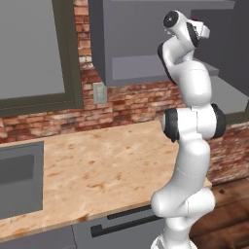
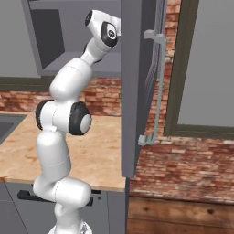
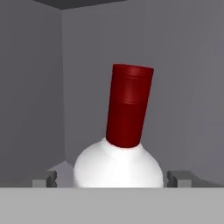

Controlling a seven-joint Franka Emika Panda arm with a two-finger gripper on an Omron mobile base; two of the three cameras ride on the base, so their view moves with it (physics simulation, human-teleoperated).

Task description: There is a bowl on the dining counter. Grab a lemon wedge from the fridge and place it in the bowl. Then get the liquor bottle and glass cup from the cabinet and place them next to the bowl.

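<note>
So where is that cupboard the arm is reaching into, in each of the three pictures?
Left base view: the cabinet sits top centre, above the wood counter.
Right base view: the cabinet is top left, its open door edge-on in the middle.
Hand view: its grey inner walls stand behind the white bottle with the red cap.
Shared landmark: the brick wall just below the cabinet in both base views.

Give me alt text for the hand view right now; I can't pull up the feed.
A white liquor bottle with a tall red cap stands close in front of the camera, leaning slightly right in the picture, inside a grey cabinet. The tool is open, its two tips flanking the bottle's rounded shoulder, not yet closed on it.
</note>
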